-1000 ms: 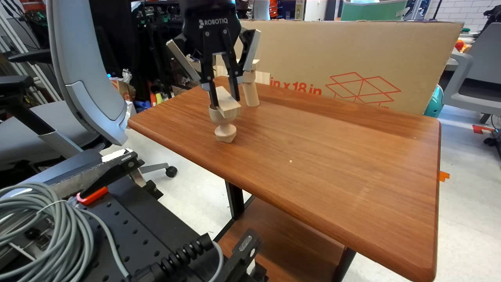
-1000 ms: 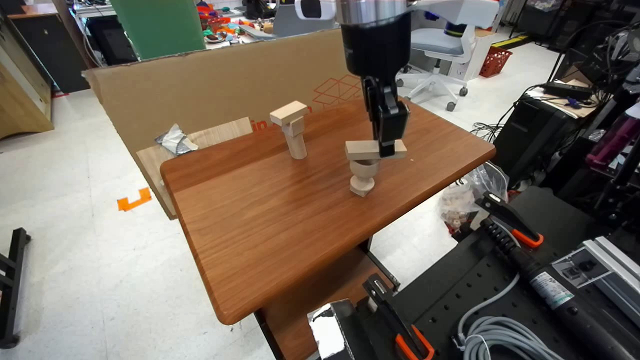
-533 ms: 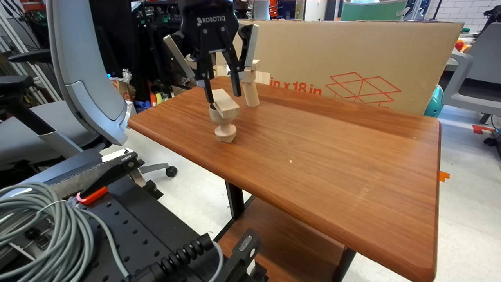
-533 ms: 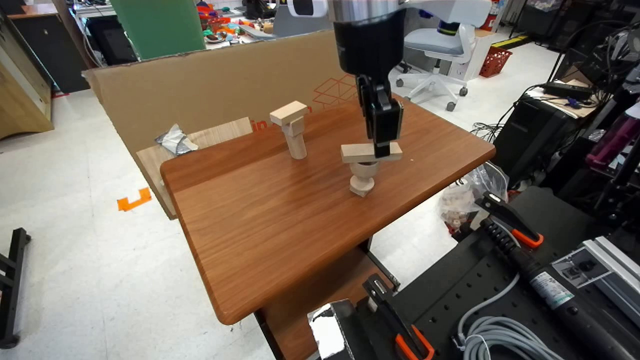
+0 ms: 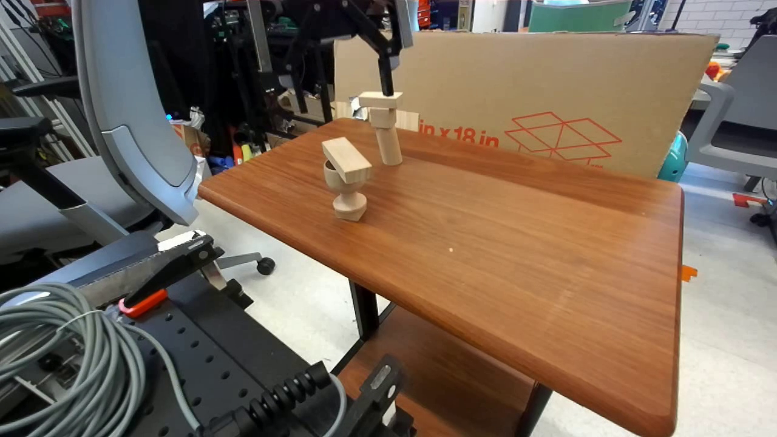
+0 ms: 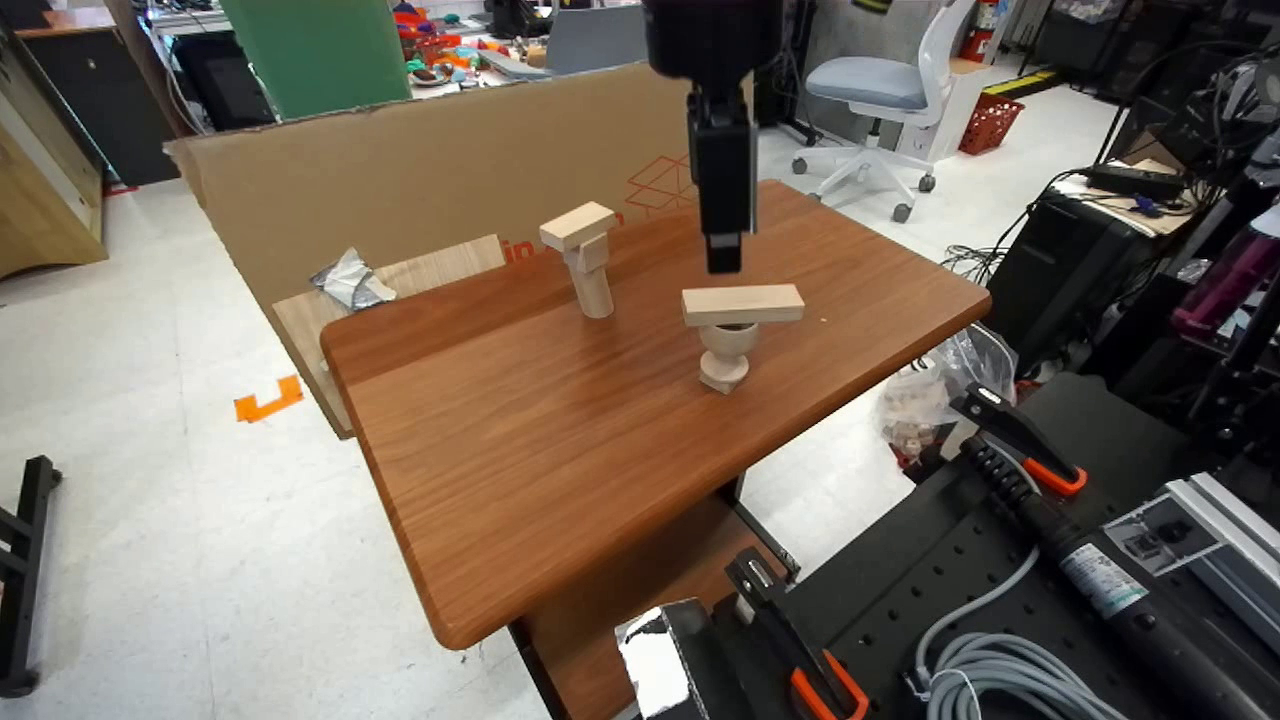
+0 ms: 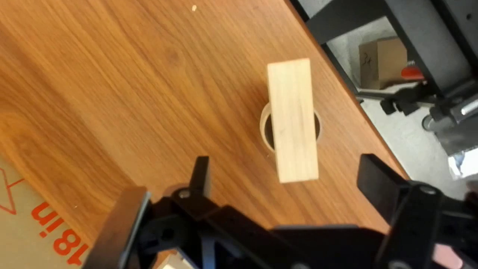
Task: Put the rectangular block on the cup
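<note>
The rectangular block point(image 5: 347, 159), a pale wooden bar, lies flat across the mouth of the cup point(image 5: 347, 188), and its two ends overhang the rim. In an exterior view the block point(image 6: 743, 304) looks close to level on the upright cup point(image 6: 728, 345). From the wrist view, dark slits of the bowl show on both sides of the block point(image 7: 293, 121). My gripper point(image 5: 344, 100) hangs above, clear of both things. Its jaws stand wide apart with nothing between them; in the wrist view the fingers point(image 7: 202, 173) are spread to either side, nearer the camera than the block.
A T-shaped wooden piece point(image 6: 585, 258) stands upright on the wooden table point(image 6: 540, 440), behind the cup in an exterior view. A cardboard sheet point(image 5: 534, 97) rises along the back edge. A grey chair point(image 5: 130, 109) is close to one end of the table.
My gripper has let go of the block, opened wider and risen away from it. The block has shifted slightly and rests on the cup, which has stayed in place.
</note>
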Tool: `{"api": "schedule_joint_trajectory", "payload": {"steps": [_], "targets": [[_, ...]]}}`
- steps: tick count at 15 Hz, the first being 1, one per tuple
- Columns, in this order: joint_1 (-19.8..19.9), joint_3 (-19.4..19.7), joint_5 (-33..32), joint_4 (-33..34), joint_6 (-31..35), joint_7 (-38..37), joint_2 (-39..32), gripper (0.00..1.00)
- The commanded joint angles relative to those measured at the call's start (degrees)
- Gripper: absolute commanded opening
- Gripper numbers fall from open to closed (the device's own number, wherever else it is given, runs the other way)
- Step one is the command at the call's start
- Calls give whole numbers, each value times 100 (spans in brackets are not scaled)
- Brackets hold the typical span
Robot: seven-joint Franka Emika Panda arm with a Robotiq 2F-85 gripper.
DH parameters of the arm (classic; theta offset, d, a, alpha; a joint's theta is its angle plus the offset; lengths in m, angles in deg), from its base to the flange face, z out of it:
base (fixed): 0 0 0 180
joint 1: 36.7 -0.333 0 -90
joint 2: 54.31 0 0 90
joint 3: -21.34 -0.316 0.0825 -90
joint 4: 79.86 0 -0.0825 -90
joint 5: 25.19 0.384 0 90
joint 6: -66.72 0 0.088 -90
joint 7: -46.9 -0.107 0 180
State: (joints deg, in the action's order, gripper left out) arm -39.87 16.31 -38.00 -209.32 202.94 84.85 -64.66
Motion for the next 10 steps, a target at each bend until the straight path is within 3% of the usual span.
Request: {"api": "schedule_joint_trajectory", "payload": {"steps": [1, 7, 8, 10], "targets": [[122, -84, 1004, 124, -601, -150, 795, 100], [320, 501, 2080, 490, -1929, -498, 1999, 100], [159, 401, 1825, 490, -1598, -372, 1630, 100], [179, 508, 1838, 482, -1665, -361, 1825, 100]]}}
